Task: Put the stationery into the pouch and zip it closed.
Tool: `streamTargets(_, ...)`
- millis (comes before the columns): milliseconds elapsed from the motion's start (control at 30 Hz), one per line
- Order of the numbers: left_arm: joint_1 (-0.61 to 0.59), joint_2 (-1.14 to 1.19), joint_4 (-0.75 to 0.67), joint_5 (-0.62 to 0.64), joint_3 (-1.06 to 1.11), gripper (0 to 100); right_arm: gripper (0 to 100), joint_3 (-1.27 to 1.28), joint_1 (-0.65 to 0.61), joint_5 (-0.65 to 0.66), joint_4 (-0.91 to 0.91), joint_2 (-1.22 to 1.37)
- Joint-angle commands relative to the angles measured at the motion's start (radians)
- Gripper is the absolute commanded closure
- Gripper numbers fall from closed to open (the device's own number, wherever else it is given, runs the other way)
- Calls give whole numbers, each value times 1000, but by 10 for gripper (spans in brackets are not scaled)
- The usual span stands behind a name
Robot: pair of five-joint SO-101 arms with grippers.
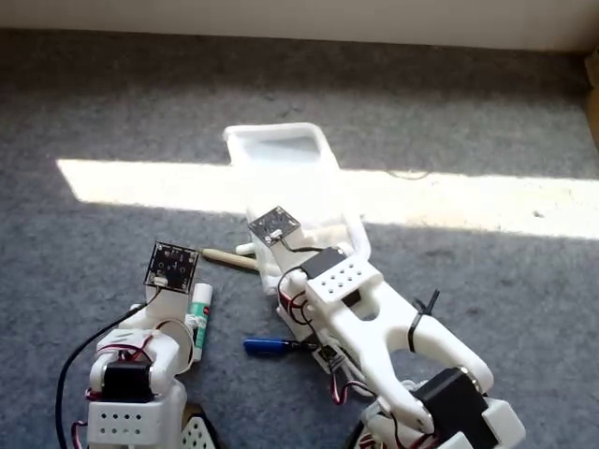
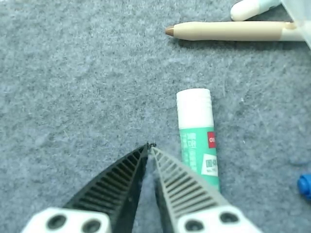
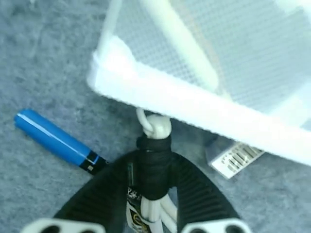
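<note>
- Three loose items lie on the grey carpet [image 1: 112, 112] outside the pouch [image 1: 281, 154]: a green-and-white glue stick [image 2: 197, 141], a beige pen [image 2: 228, 30] and a blue pen [image 3: 53, 138]. A fourth, white-capped piece [image 2: 248, 8] rests just beside the beige pen at the pouch's edge.
- Right gripper [image 3: 154, 148] is clamped on a black tab with a white loop, apparently the pouch's zip pull [image 3: 156, 127], at the near corner of the pouch. This hold seems meant to pin the mouth so it cannot slide while items go in, and it leaves the arm ready to draw the zip later.
- Left gripper [image 2: 148, 145] hovers low over the carpet with its jaws pressed together, tips just beside the glue stick and not touching it. The jaws would have to part before any pick.
- One long white object [image 3: 180, 43] shows through the pouch's mesh wall and seems to be inside already.
- Blue pen lies between the two arms, near the right gripper; the beige pen lies between the left gripper and the pouch.
- Judged from this layout, the filling is barely begun and zipping is well off. The glue stick, nearest the left gripper, looks the likely next pick.
</note>
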Motion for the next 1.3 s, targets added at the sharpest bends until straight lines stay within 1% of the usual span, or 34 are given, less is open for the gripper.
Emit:
streamTargets(0, 15, -8, 3, -6, 21, 992, 992, -5, 10, 12, -8, -62)
streamTargets(100, 15, -8, 3, -6, 21, 992, 994, -2, 10, 11, -8, -143)
streamTargets(400, 15, -8, 3, -6, 21, 992, 994, 110, 5, 8, -8, -578)
streamTargets(567, 15, -8, 3, -6, 21, 992, 994, 108, 4, 8, -8, -723)
streamTargets(733, 15, -8, 3, -6, 21, 992, 994, 104, 4, 8, -18, -754)
streamTargets(1067, 15, -8, 3, -6, 21, 992, 994, -4, 4, 6, -130, -754)
streamTargets(1267, 15, -8, 3, -6, 21, 992, 993, 1, 1, 5, -208, -760)
